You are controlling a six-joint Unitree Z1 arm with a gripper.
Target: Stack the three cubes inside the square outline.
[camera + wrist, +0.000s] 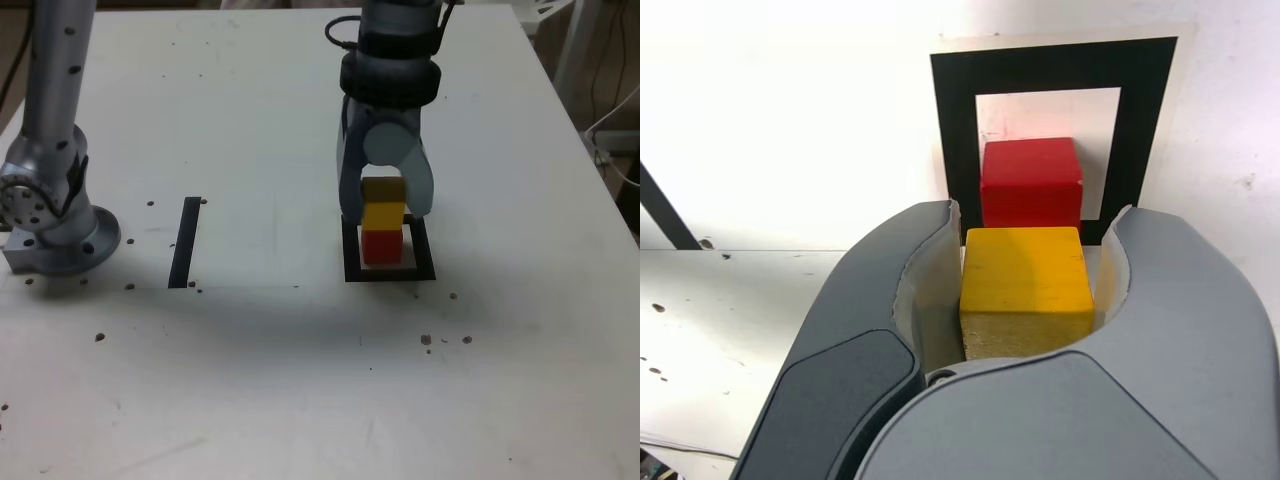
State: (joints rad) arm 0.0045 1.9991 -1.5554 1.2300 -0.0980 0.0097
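The yellow cube point(1024, 285) is gripped between the two grey fingers point(890, 330) of the gripper point(385, 200), which are drawn in narrow against its opposite sides. In the exterior view the gripper is seen pointing down over the square outline point(350, 262), right of the desk's centre.

The red cube point(381, 246) is seen inside the white centre of the outline, resting flat on the desk point(250, 380). In the exterior view the yellow cube appears directly above the red one, their edges meeting or nearly so (whether it actually rests on the red cube cannot be told). In the wrist view the red cube point(1031, 183) shows just beyond the yellow one, within the black frame point(955, 130).

No green cube is seen in either view.

A narrow black strip point(185, 241) is laid on the desk well to the exterior view's left of the outline. Farther left, at the desk's edge, the arm's silver base point(55, 215) is mounted. Small dark specks are scattered over the white desk surface.
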